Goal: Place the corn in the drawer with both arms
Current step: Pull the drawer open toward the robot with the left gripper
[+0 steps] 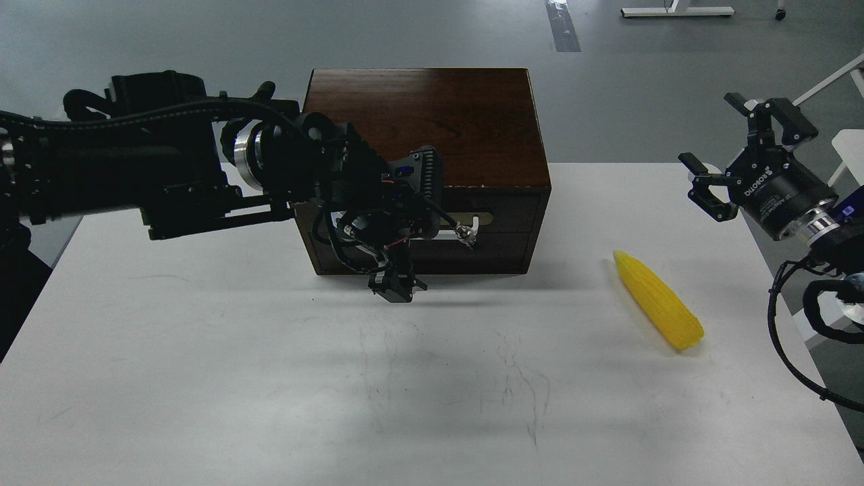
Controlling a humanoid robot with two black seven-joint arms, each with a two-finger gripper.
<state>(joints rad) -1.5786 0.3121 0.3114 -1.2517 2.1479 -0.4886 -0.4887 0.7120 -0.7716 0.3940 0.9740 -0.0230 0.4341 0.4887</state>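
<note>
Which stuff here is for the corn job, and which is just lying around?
For the job: corn; drawer in the brown box; left end effector at its handle; right end effector, open.

Just there: white table; white frame on the grey floor behind.

L arm reaches in across the box (432,135) front, L gripper (432,223) at its handle side, finger spread unclear. R gripper (746,158) well R of box, raised, fingers splayed wide, holding nothing.

Left tool (412,223) hiding the drawer (493,233) front's left half, its fingers indistinct.
</note>
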